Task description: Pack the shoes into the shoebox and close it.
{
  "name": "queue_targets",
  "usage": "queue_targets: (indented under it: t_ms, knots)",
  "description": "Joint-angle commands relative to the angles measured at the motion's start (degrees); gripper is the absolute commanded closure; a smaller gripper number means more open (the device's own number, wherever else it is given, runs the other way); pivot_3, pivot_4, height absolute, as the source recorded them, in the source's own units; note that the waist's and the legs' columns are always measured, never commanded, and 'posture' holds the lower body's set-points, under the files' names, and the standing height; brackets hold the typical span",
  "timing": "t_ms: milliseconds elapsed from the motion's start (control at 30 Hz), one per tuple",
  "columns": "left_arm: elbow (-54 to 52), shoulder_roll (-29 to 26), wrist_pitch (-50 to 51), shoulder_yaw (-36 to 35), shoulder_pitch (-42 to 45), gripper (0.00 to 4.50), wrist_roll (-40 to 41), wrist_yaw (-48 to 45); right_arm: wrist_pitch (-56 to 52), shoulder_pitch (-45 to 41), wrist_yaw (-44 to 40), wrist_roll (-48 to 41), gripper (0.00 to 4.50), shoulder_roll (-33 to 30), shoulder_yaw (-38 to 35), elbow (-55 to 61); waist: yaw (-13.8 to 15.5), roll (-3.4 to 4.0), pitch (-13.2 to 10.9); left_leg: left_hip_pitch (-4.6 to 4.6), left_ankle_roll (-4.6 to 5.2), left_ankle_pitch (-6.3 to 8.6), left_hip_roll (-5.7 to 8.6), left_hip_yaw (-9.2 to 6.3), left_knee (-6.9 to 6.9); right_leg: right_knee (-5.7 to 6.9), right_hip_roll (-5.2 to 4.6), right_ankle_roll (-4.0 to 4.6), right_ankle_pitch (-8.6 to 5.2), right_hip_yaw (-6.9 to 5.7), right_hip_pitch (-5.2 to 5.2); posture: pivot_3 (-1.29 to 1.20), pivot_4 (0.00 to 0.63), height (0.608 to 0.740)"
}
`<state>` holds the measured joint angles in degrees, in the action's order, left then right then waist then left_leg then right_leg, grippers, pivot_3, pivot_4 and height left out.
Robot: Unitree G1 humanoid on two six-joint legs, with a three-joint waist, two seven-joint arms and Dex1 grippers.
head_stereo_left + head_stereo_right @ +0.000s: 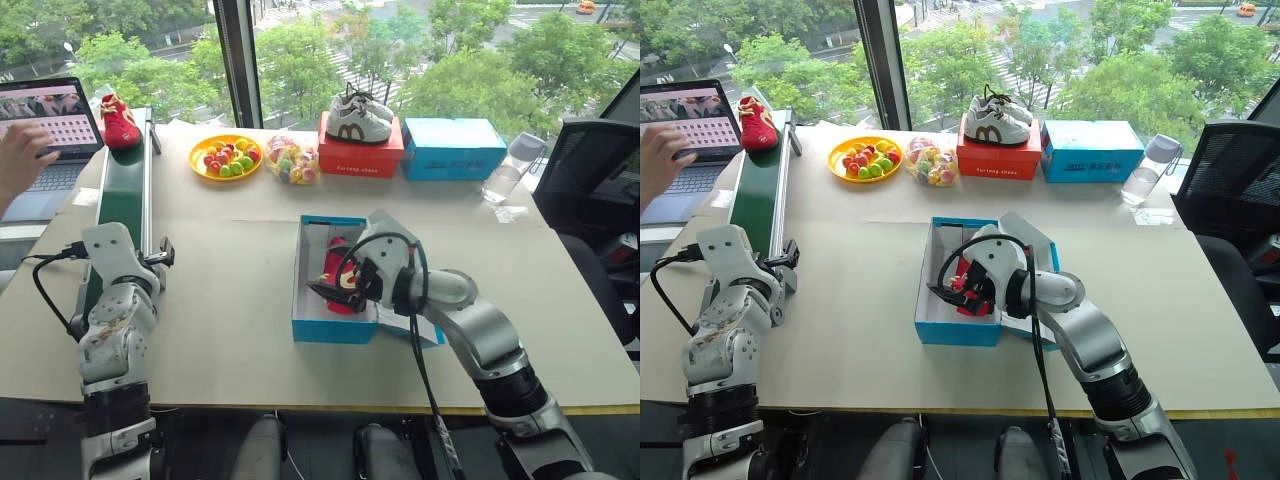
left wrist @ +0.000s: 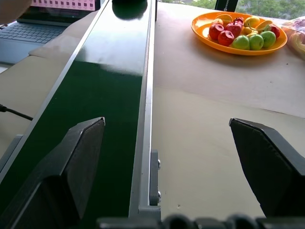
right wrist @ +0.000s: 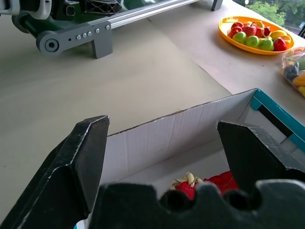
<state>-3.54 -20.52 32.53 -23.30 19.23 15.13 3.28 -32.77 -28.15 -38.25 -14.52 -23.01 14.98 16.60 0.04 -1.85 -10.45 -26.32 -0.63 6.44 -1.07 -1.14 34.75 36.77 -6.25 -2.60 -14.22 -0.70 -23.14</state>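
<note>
The blue shoebox [image 1: 333, 328] stands open in the middle of the table, its lid [image 1: 428, 328] folded out on its right side under my right arm. One red shoe [image 1: 335, 262] with yellowish laces lies inside it. My right gripper [image 1: 325, 291] hovers open just over that shoe, and in the right wrist view nothing sits between its fingers [image 3: 81, 157], with the shoe [image 3: 217, 183] low beneath them. The other red shoe [image 1: 120, 122] rests at the far end of the green conveyor [image 1: 125, 190]. My left gripper [image 2: 167, 157] is open and empty over the belt's near end.
At the table's far side stand an orange fruit plate [image 1: 226, 157], a candy bag [image 1: 291, 160], a red shoebox [image 1: 360, 160] topped by white-grey sneakers, another blue box [image 1: 453, 148] and a water bottle [image 1: 510, 168]. A person's hand [image 1: 20, 160] rests on a laptop [image 1: 50, 120] at far left.
</note>
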Motion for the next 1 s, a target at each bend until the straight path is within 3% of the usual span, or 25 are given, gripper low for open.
queue_targets:
  t_ms: [33,200,433,1000]
  knots:
    - [-1.69,-0.55,-0.95,-0.03,0.44,0.00,-0.91,0.10,1.17,-0.23,0.15,0.36,0.23,0.31,-0.70,0.79,0.00,0.00,0.00,0.00,0.00,0.00,0.00,0.00,0.00,0.00,0.00,0.00,0.00,0.00,0.00,0.00,0.150,0.737]
    - [-2.13,-0.93,0.59,-0.43,0.28,0.00,-1.03,0.17,1.29,-0.45,0.47,1.91,0.23,0.07,-0.33,-0.51,0.00,0.00,0.00,0.00,0.00,0.00,0.00,0.00,0.01,0.00,0.00,0.00,0.00,0.00,0.00,0.00,0.150,0.737]
    - [-1.88,-2.49,10.72,-4.00,1.94,0.00,4.28,-1.25,1.47,-1.18,1.01,3.55,0.23,0.61,-0.40,-1.73,-0.12,0.00,0.00,0.00,0.03,-0.02,0.01,-0.01,0.02,0.03,0.00,0.00,0.00,0.00,0.00,0.00,0.150,0.737]
    - [-4.08,-14.65,21.04,-7.63,6.62,0.00,5.90,-5.84,1.16,-1.26,0.95,4.50,0.23,1.63,-0.48,-2.30,-0.52,-0.05,-0.01,0.00,-0.02,-0.01,0.01,-0.02,0.01,0.04,0.00,0.00,0.00,-0.01,-0.01,0.00,0.150,0.737]
